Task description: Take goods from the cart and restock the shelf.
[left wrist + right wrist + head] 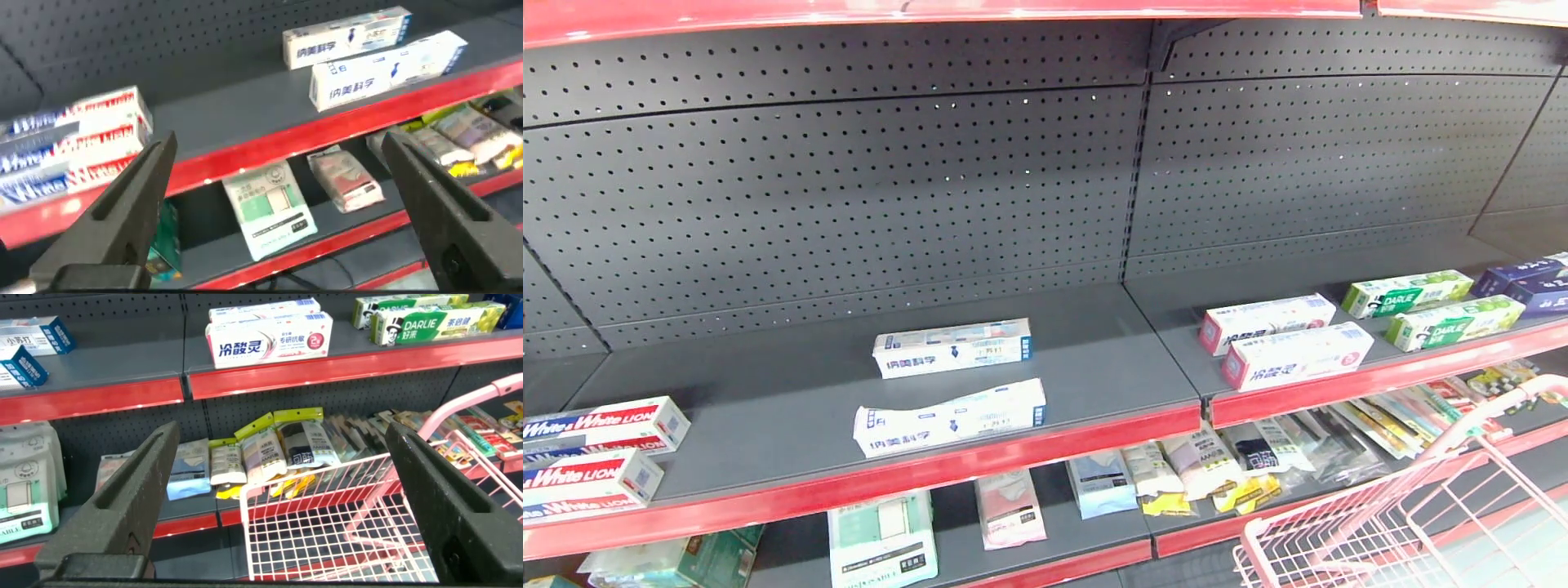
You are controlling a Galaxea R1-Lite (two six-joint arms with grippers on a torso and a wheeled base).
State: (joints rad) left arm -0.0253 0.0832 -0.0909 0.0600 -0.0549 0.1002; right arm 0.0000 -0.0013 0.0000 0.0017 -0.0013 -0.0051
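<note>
We observe the left claw [278, 139] open and empty before the shelf [792, 384], where toothpaste boxes [953, 347] lie flat in front-to-back pairs, and the right claw [282, 425] open and empty facing the pink wire cart [327, 469] beside the lower shelves [792, 543].

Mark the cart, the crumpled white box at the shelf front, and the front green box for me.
Cart [1347, 496], head view, on its near top rim.
Crumpled white box [950, 418], head view, middle of its top face.
Front green box [1454, 322], head view, middle of its printed side.
</note>
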